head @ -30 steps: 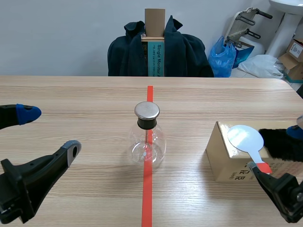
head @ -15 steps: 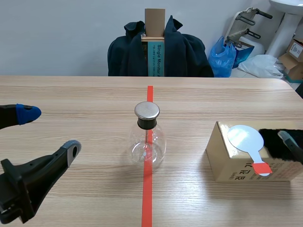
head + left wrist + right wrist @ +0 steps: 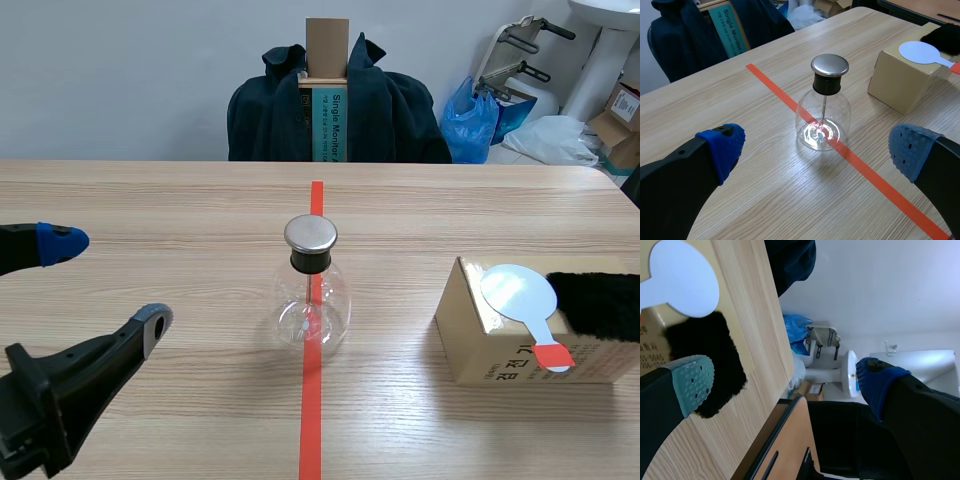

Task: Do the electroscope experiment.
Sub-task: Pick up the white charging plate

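The electroscope, a clear glass flask (image 3: 311, 295) with a metal cap (image 3: 310, 234), stands on the red tape line mid-table. At the right a cardboard box (image 3: 500, 345) carries a white round paddle (image 3: 518, 292) with a red handle tip and a piece of black fur (image 3: 600, 305). My left gripper (image 3: 105, 282) hangs open, empty, at the left edge. From the left wrist the flask (image 3: 822, 117) stands ahead between the spread fingers of my left gripper (image 3: 816, 147). My right gripper (image 3: 785, 380) is open and turned on its side; the paddle (image 3: 682, 282) and fur (image 3: 705, 360) lie by its grey-padded finger (image 3: 690, 382).
A chair draped with a dark jacket (image 3: 335, 110) and holding a tall carton stands behind the table's far edge. A blue bag (image 3: 480, 115) and white fixtures sit at the back right. The red tape line (image 3: 312, 410) runs down the table's middle.
The right gripper, low at the box's right end a second ago, has drawn back out of the scene view. The left arm has barely shifted.
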Robot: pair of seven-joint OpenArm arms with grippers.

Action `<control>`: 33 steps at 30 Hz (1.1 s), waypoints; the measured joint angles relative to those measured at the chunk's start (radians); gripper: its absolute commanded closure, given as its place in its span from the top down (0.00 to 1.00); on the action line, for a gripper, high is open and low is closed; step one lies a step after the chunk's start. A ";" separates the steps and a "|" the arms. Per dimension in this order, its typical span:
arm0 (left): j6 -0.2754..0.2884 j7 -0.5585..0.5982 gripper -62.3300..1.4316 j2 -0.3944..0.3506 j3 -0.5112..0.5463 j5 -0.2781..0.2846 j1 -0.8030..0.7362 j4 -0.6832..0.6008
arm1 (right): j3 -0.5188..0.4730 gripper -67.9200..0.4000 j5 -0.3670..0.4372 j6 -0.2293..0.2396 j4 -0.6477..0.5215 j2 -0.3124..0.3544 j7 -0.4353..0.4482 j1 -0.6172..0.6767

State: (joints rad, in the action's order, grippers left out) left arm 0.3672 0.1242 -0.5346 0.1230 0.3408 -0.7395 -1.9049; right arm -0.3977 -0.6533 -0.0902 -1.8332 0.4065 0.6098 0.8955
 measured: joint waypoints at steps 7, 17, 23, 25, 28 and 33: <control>0.000 0.000 0.99 0.000 0.000 0.000 0.000 0.000 | 0.042 0.86 -0.177 -0.179 0.177 -0.081 0.118 -0.025; 0.000 -0.001 0.99 0.000 0.000 0.000 0.000 0.000 | 0.080 0.86 -0.393 -0.337 0.325 -0.233 0.142 -0.170; 0.000 0.000 0.99 0.000 0.000 0.000 0.000 0.000 | 0.178 0.86 -0.465 -0.433 0.472 -0.243 0.013 -0.249; 0.000 -0.001 0.99 0.000 0.000 0.000 0.000 0.000 | 0.213 0.86 -0.467 -0.432 0.496 -0.243 -0.033 -0.264; 0.000 -0.001 0.99 0.000 0.000 0.000 0.000 0.000 | 0.249 0.86 -0.476 -0.429 0.498 -0.243 -0.113 -0.276; 0.000 0.000 0.99 0.000 0.000 0.000 0.000 0.000 | 0.283 0.86 -0.458 -0.403 0.495 -0.243 -0.182 -0.297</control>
State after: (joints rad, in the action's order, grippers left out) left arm 0.3672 0.1238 -0.5346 0.1230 0.3408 -0.7395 -1.9049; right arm -0.1150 -1.1110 -0.4934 -1.3384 0.1635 0.4278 0.5983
